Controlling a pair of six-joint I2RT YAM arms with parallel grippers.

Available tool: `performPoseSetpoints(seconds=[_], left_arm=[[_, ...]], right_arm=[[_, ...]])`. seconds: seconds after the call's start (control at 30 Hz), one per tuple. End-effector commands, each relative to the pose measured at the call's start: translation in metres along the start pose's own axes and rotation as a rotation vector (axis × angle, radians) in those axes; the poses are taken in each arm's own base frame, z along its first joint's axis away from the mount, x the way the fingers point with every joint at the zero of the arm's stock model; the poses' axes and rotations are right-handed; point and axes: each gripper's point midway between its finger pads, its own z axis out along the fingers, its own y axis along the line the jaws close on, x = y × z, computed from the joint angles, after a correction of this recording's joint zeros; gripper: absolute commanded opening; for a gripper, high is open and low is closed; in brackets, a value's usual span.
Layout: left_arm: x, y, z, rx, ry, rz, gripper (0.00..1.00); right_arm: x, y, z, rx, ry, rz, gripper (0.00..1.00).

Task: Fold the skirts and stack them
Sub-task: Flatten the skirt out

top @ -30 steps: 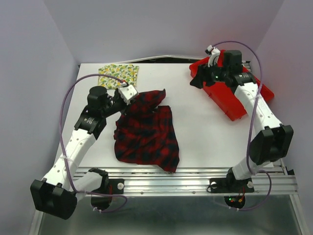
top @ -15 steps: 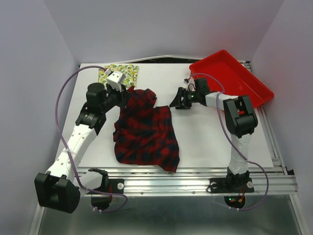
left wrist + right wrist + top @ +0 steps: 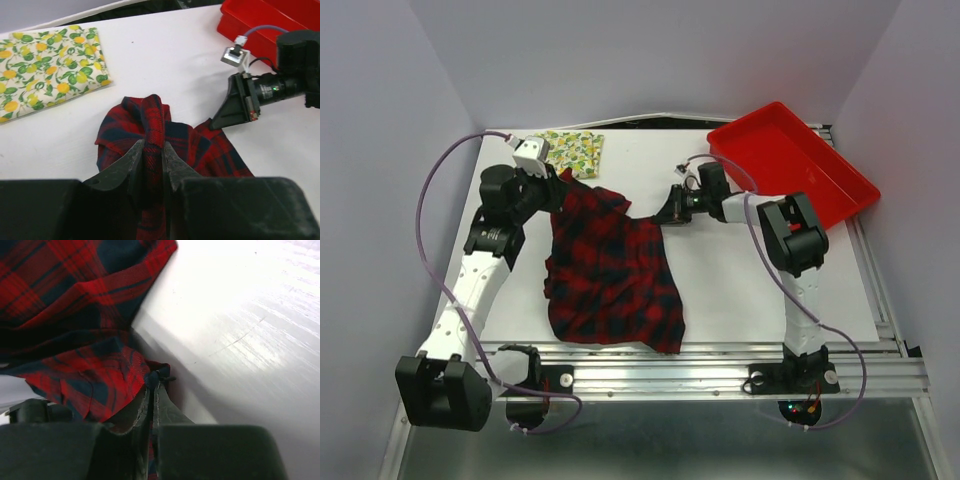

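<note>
While both grippers grasp it, the plaid skirt (image 3: 610,275) lies rumpled on the white table (image 3: 750,290), reaching from the middle down to the near edge; it is red with dark, almost black checks. The left gripper (image 3: 152,148) is clenched on a raised fold at the skirt's far left corner. The right gripper (image 3: 153,382) is pinched tight on the hem at its far right corner. The lemon skirt (image 3: 570,152) lies flat and folded at the far edge, toward the left corner, apart from the plaid one. A red tray (image 3: 790,160) sits askew at the far right corner. Pale lilac walls (image 3: 660,50) close in the table on three sides. The left wrist view shows the lemons and green leaves clearly (the top view gives only small specks), and also the right gripper coming in from the right. The right wrist view shows mostly plaid cloth and the shiny table.
</note>
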Motion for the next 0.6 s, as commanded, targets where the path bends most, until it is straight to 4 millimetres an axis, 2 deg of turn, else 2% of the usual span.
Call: performPoseSetpoints(seconds=[0.0, 0.03, 0.1, 0.13, 0.2, 0.23, 0.27, 0.3, 0.33, 0.37, 0.4, 0.43, 0.47, 0.5, 0.53, 0.57], left_arm=[[-0.047, 0.026, -0.003, -0.105, -0.100, 0.006, 0.00], [-0.055, 0.040, -0.005, -0.142, -0.108, 0.001, 0.00], [-0.055, 0.051, 0.004, -0.137, -0.095, -0.011, 0.00], [-0.070, 0.058, 0.003, -0.118, -0.134, -0.008, 0.00], [-0.079, 0.064, 0.012, -0.088, -0.156, -0.008, 0.00], [-0.106, 0.061, 0.013, -0.061, -0.228, 0.018, 0.00], [-0.117, 0.058, 0.015, -0.021, -0.252, 0.041, 0.00], [-0.127, 0.063, 0.023, -0.013, -0.271, 0.058, 0.00], [-0.165, 0.063, 0.017, -0.023, -0.360, 0.113, 0.00], [-0.173, 0.072, 0.025, -0.029, -0.366, 0.116, 0.00], [-0.188, 0.073, 0.023, -0.022, -0.389, 0.130, 0.00], [-0.218, 0.067, 0.013, 0.003, -0.436, 0.167, 0.00], [-0.218, 0.061, 0.015, 0.078, -0.417, 0.184, 0.00], [-0.225, 0.063, 0.007, 0.098, -0.424, 0.203, 0.03], [-0.225, 0.060, 0.002, 0.133, -0.421, 0.218, 0.05], [-0.219, 0.043, -0.009, 0.224, -0.405, 0.254, 0.11]], right_arm=[[-0.073, 0.055, -0.055, -0.057, -0.153, -0.170, 0.01], [-0.099, 0.076, -0.074, -0.065, -0.209, -0.253, 0.01], [-0.125, 0.081, -0.104, -0.034, -0.255, -0.300, 0.01], [-0.153, 0.101, -0.119, -0.031, -0.309, -0.408, 0.01], [-0.168, 0.110, -0.137, -0.006, -0.322, -0.432, 0.01], [-0.180, 0.117, -0.148, 0.000, -0.350, -0.479, 0.01], [-0.198, 0.142, -0.159, -0.018, -0.391, -0.554, 0.01], [-0.208, 0.148, -0.168, -0.004, -0.405, -0.572, 0.01], [-0.218, 0.161, -0.174, -0.003, -0.424, -0.622, 0.01], [-0.236, 0.198, -0.193, -0.019, -0.483, -0.704, 0.01], [-0.243, 0.206, -0.204, -0.018, -0.504, -0.730, 0.01], [-0.244, 0.218, -0.209, -0.028, -0.508, -0.773, 0.01], [-0.245, 0.233, -0.218, -0.036, -0.523, -0.818, 0.01], [-0.238, 0.253, -0.231, -0.041, -0.532, -0.889, 0.01], [-0.231, 0.259, -0.235, -0.046, -0.526, -0.923, 0.01], [-0.221, 0.263, -0.239, -0.050, -0.513, -0.948, 0.01]])
